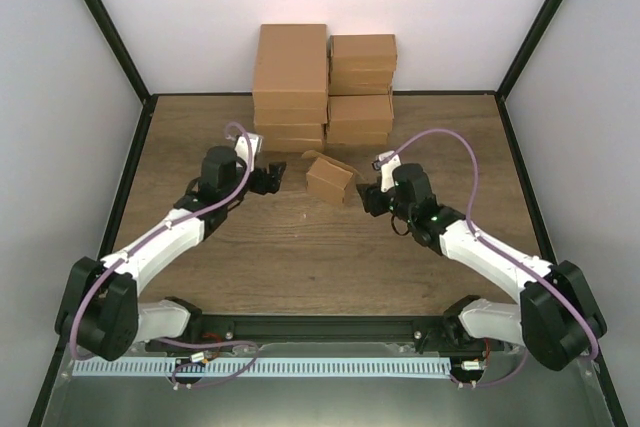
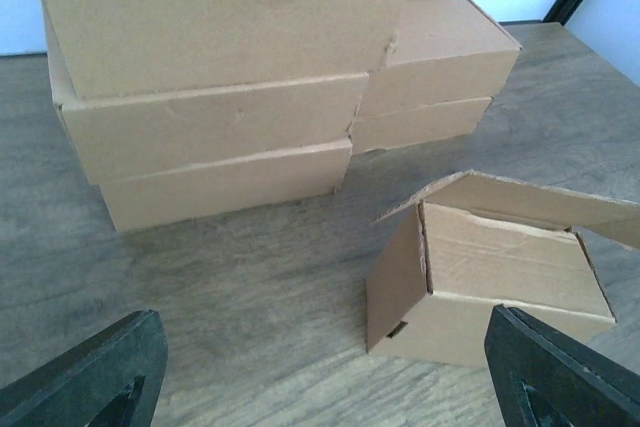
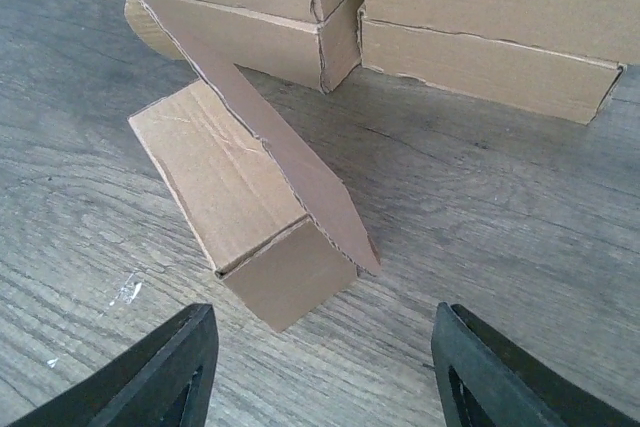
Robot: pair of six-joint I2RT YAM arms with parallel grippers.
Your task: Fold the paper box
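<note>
We see the left gripper (image 1: 271, 180) spread wide and the right gripper (image 1: 366, 196) also apart, both empty. Between them the paper box (image 1: 328, 180) stands on the table (image 1: 300, 262), its lid half raised, near the stacked cartons (image 1: 291, 77).

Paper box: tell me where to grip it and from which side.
Pinch the raised lid flap of the paper box near its free end, coming from the side of the right gripper. The flap stands clear of the body, thin, with that end pointing toward the gripper; probably the easiest hold.
</note>
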